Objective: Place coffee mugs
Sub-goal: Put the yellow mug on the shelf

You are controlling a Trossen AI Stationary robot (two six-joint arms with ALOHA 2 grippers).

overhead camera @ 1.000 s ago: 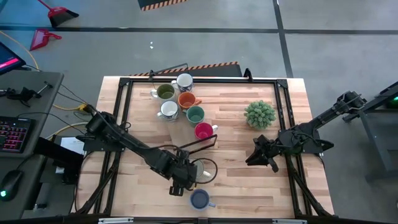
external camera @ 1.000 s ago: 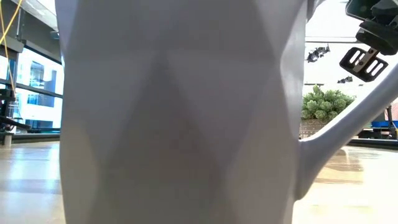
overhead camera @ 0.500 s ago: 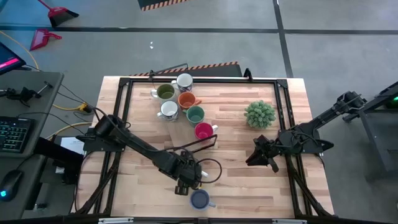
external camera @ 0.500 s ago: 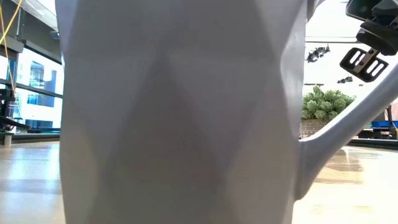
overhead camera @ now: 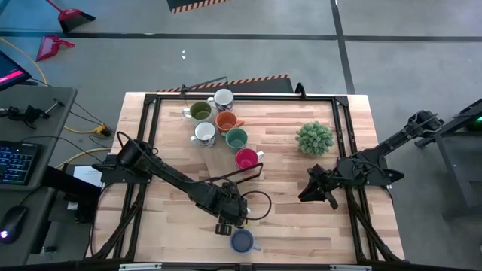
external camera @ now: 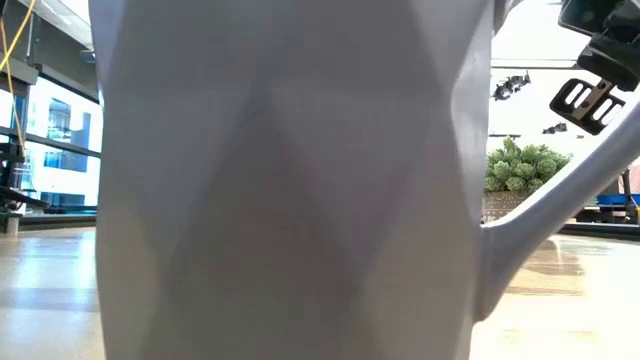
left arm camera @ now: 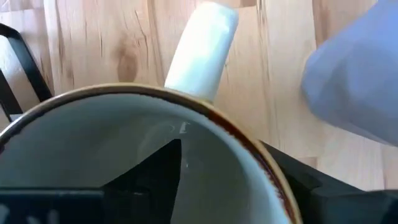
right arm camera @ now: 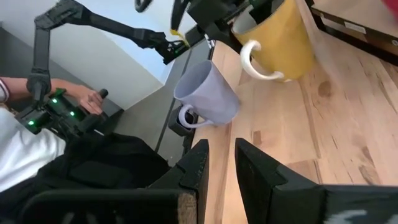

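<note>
Left tool (overhead camera: pixel 230 217) is the one I am working with, and it is closing on a yellow mug (right arm camera: pixel 283 37): one finger (left arm camera: pixel 155 171) sits inside the bowl and the other outside, still apart across the wall near the rim. I mean to grip it this way because the wall gives a firm pinch and leaves the handle free. From above, the mug is mostly hidden under the tool, and I cannot tell whether its base touches the table (overhead camera: pixel 279 218). Just beside the tool, on my near side, stands a blue mug (overhead camera: pixel 241 241), so close to the low camera that it fills that view. I judge it is left apart as one to be dealt with later. Well beyond the tool, at the far edge, a cluster is gathered tightly, which I take to be the placing spot: an olive mug (overhead camera: pixel 199 111), a white mug (overhead camera: pixel 223 98), an orange mug (overhead camera: pixel 226 120), a second white mug (overhead camera: pixel 204 133), a teal mug (overhead camera: pixel 236 138) and a red mug (overhead camera: pixel 246 158). That makes eight mugs in all. One spiky potted plant (overhead camera: pixel 314 138) stands off to the side. My right tool (overhead camera: pixel 312 193) waits near it, fingers parted a little, holding nothing.
</note>
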